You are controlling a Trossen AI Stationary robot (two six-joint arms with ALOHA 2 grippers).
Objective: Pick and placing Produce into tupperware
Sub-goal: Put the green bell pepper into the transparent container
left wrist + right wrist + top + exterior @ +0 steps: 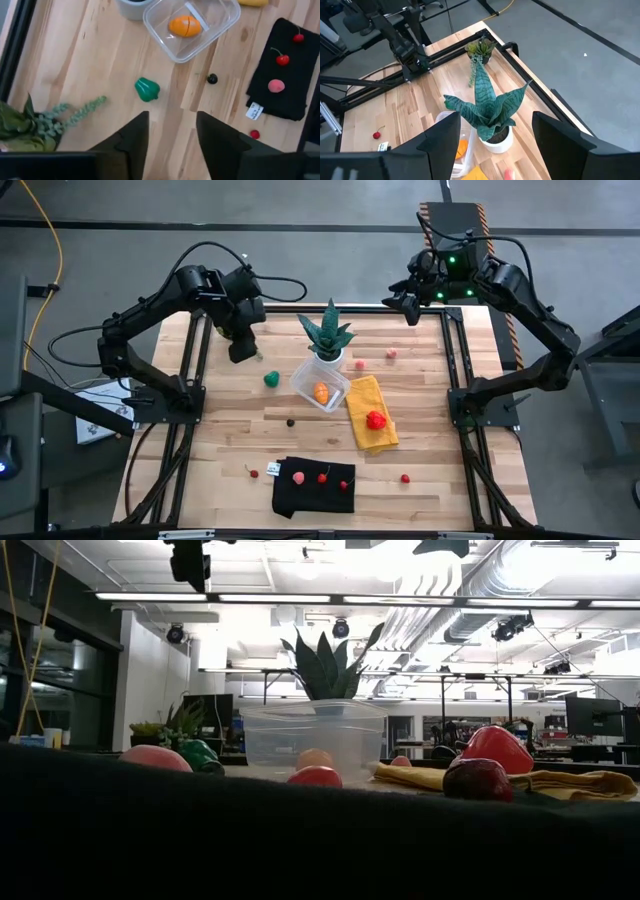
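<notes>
The clear tupperware stands mid-table and holds an orange piece of produce. A green piece and a small dark ball lie on the wood near it. A red piece rests on a yellow cloth. A pink piece and cherries lie on a black cloth. My left gripper hangs open, pointing down above the wood left of the green piece, and is also seen from above. My right gripper waits open, high over the far right corner.
A spiky plant in a white pot stands just behind the tupperware. A second small plant sits at the far left. Loose red and pink pieces lie at the near edge and far right. Metal rails frame both sides.
</notes>
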